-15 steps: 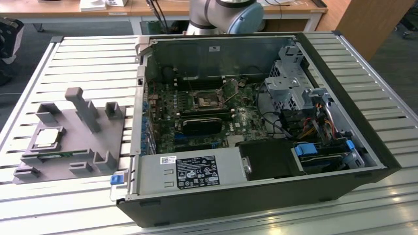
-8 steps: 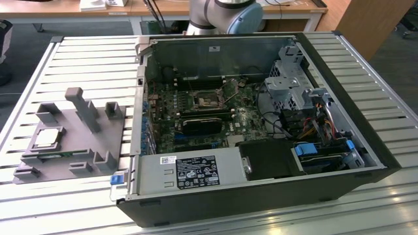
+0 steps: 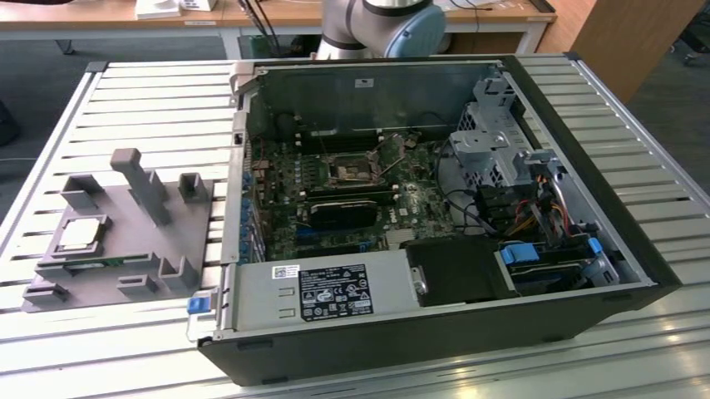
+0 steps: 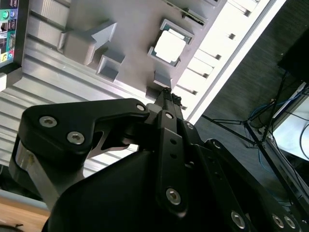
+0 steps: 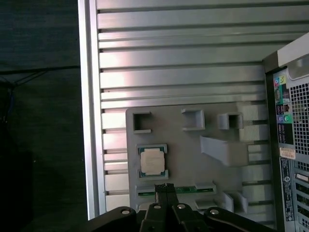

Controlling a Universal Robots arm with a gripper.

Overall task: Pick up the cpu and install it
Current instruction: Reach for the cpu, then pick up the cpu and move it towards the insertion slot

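Bright light glared white off the table slats, while the computer case interior lay in dim shadow.

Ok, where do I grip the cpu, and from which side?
Probably from straight above, pinching two opposite edges of the cpu: it lies flat, silver top up, in a shallow pocket of the grey holder, so only its rim offers purchase.

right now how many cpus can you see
1. The cpu lies flat in a square pocket of the grey holder, on the exterior view's left of the open computer case. One seated inside the case could be hidden.
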